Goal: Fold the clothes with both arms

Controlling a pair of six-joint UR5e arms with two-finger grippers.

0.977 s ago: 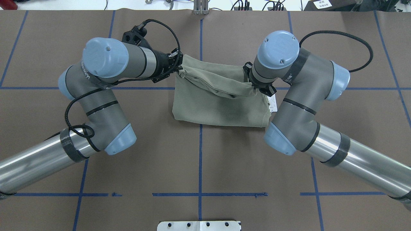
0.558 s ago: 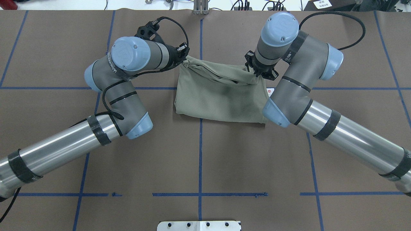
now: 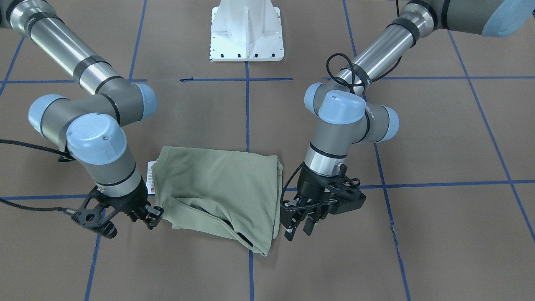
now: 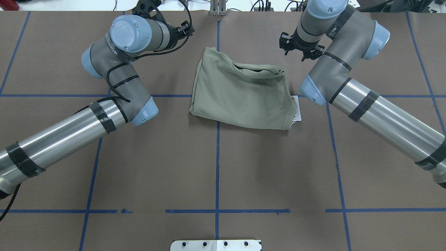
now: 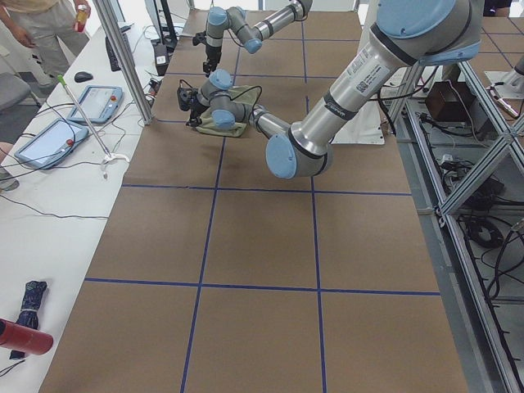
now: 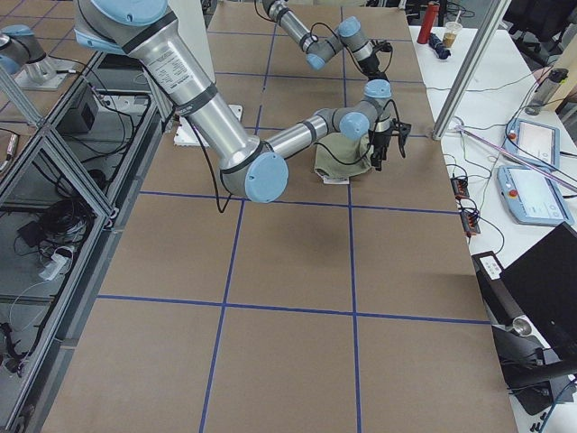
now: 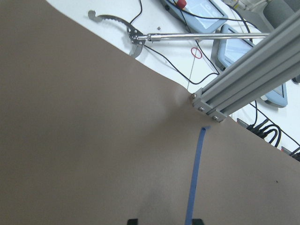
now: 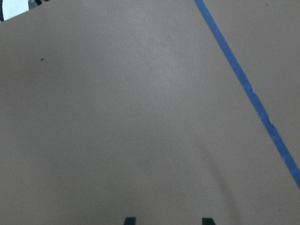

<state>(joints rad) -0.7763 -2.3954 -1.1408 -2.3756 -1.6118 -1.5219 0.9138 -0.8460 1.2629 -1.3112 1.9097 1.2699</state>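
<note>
The olive-green shirt (image 4: 240,94) lies folded in a rough rectangle on the brown table, with a loose open fold along its far edge; it also shows in the front-facing view (image 3: 217,188). Its white hang tag (image 4: 296,108) sticks out at the right side. My left gripper (image 4: 185,29) is open and empty, off the shirt's far left corner, also seen in the front-facing view (image 3: 297,229). My right gripper (image 4: 299,52) is open and empty, off the far right corner, also seen in the front-facing view (image 3: 154,218). Both wrist views show bare table between spread fingertips (image 7: 132,220) (image 8: 129,220).
The white base pedestal (image 3: 246,29) stands at the near edge. Blue tape lines (image 4: 217,167) grid the brown table. An aluminium post (image 7: 248,79) stands at the far table edge, by the left gripper. Tablets and cables lie on the white side table (image 5: 49,139) beyond.
Both grippers have let go of the shirt's far edge and moved away from it, outward and toward the far table edge. The lifted fold has dropped onto the shirt.
</note>
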